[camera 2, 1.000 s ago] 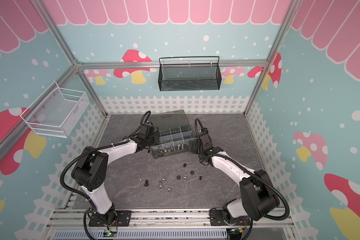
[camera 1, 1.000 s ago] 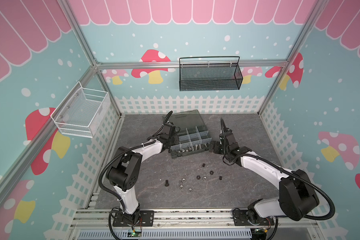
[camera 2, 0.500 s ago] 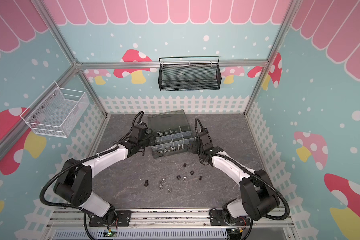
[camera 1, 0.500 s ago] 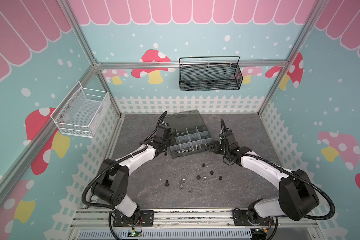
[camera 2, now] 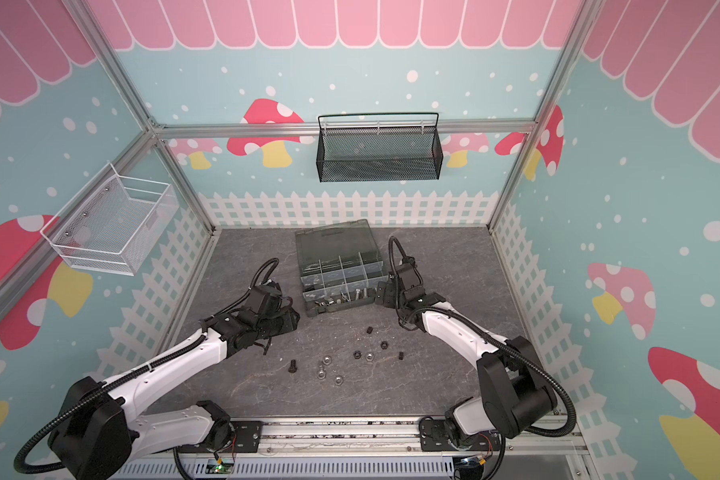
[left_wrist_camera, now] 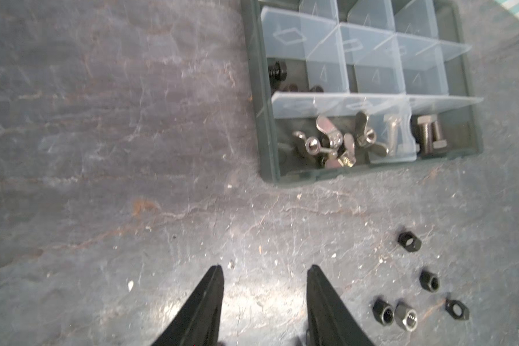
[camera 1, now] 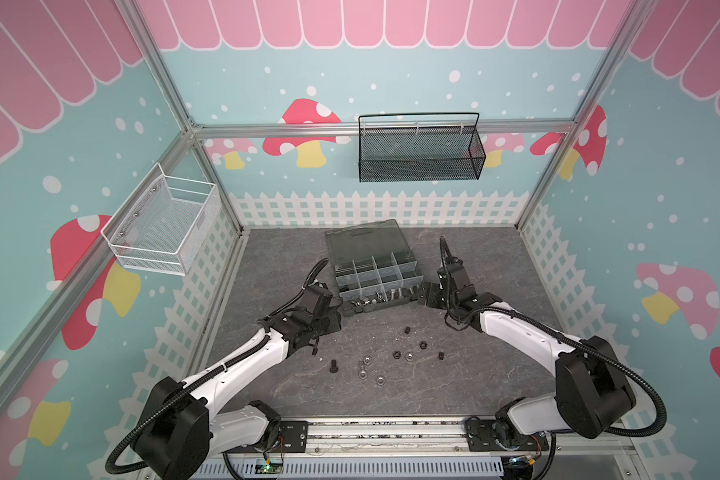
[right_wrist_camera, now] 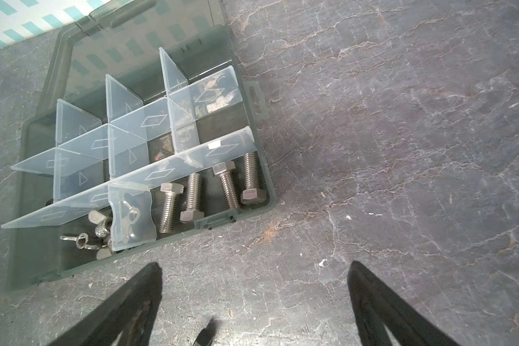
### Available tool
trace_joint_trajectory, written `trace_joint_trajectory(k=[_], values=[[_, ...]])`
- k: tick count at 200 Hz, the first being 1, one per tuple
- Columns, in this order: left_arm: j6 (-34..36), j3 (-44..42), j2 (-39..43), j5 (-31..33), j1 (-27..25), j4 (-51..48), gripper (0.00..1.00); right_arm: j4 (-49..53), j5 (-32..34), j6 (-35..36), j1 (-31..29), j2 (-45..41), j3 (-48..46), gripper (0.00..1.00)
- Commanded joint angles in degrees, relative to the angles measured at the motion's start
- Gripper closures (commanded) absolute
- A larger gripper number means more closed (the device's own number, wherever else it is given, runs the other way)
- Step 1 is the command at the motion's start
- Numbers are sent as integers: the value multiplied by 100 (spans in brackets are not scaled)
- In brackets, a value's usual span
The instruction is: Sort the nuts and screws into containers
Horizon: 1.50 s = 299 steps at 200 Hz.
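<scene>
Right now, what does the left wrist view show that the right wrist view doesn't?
Only left wrist: loose black hex nuts and one silver hex nut on the table, a black bolt in a compartment. Only right wrist: the open lid, four silver hex bolts in full. Both: the organiser box, silver wing nuts, and an open claw: left claw, right claw.

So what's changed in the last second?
The left arm pulled back off the box toward its base, with its jaws opening; they are now empty. The right arm, the box and the loose nuts stayed put.
</scene>
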<state>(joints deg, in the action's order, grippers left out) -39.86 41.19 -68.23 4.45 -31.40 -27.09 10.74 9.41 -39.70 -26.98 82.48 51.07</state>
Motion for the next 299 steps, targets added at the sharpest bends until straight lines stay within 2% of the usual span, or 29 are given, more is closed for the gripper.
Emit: trace_joint_trajectory(k=[1, 63, 132, 196, 247, 299], values=[[-460, -257, 161, -41, -188, -491, 54, 75, 4, -129, 18, 79, 101, 2], [-743, -664, 2, -246, -408, -482, 54, 77, -27, -147, 18, 119, 81, 2], [-708, -674, -513, -505, -604, -490, 61, 81, -17, -161, 18, 162, 83, 2], [-683, -612, -838, -322, -653, -665, 73, 117, -12, -160, 18, 185, 99, 2], [-604, -551, -985, -151, -649, -855, 76, 134, 17, -174, 18, 215, 96, 2], [-577, -510, -1036, -258, -651, -872, 79, 173, 43, -164, 18, 208, 103, 2]])
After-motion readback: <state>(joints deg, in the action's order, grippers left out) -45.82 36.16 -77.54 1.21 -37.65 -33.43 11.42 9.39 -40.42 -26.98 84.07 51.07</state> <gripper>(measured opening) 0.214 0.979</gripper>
